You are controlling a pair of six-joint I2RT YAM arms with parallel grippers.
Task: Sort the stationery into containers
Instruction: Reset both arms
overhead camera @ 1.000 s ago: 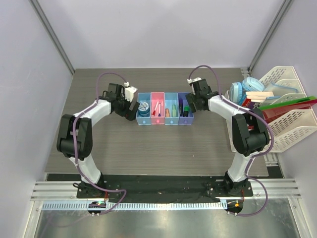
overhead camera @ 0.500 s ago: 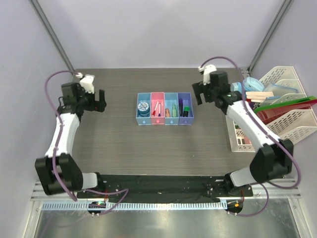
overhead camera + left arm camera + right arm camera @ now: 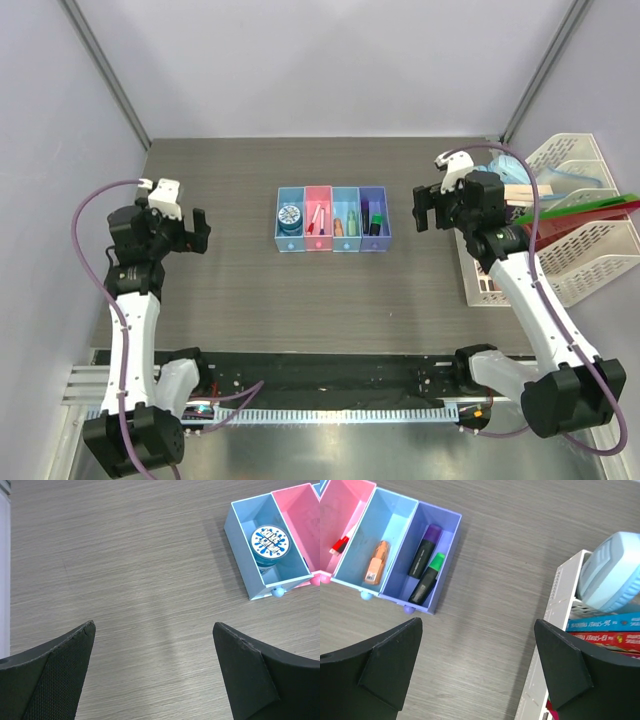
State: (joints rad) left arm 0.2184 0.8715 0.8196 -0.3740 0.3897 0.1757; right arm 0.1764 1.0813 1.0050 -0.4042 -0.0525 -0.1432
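Note:
The joined row of four bins (image 3: 333, 246) stands mid-table: blue, pink, light blue, purple. The round blue disc (image 3: 270, 540) lies in the blue bin (image 3: 240, 536). A red-capped marker (image 3: 340, 544) lies in the pink bin (image 3: 364, 494), an orange piece (image 3: 374, 563) in the light blue bin (image 3: 405, 502), and a green-capped highlighter (image 3: 427, 581) and a purple-capped one (image 3: 423, 551) in the purple bin (image 3: 451, 540). My left gripper (image 3: 203, 232) (image 3: 154, 624) is open and empty, well left of the bins. My right gripper (image 3: 420, 208) (image 3: 478, 621) is open and empty, right of the bins.
A white mesh rack (image 3: 585, 265) with books and folders stands at the table's right edge. Its near wall (image 3: 560, 630) and a round light-blue object (image 3: 612, 575) show in the right wrist view. Grey walls enclose the table.
Both arms have drawn back from the bins: the left gripper went left and up, the right gripper went right. The bins and their contents have not moved.

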